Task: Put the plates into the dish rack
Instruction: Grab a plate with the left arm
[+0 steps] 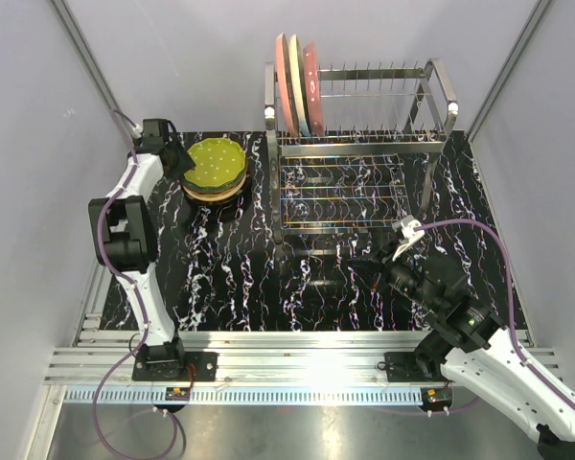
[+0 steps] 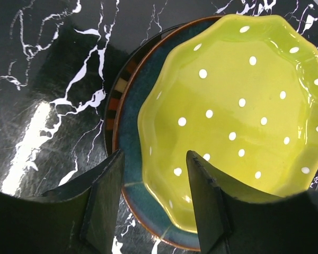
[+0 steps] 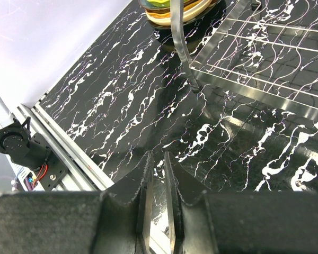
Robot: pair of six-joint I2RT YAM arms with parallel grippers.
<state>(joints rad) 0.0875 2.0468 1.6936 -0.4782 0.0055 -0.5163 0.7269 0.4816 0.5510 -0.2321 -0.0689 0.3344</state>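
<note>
Table [image 1: 230,278] is black marble and shiny, so expect glare. The dish rack [image 1: 359,144] sits at the back right. Three plates [image 1: 297,86] already stand on edge at its left end, and the tines to their right are free. The rest are in a stack [image 1: 216,171] on the table just left of the rack, with the green dotted plate [image 2: 238,106] on top and a teal plate [image 2: 128,143] under it. Left jaws are apart over the stack's rim, holding nothing; I can't tell if they touch it. Judgement: you're on the pick. Take only the green rim, one jaw over and one under, because the wavy edge sits tight on the teal one. Lift straight up before you tilt. Watch the rack's left post beside the stack and the side wall close behind that arm. Right jaws are nearly together and empty, raised in front of the rack, so open room is over the rack's top.
</note>
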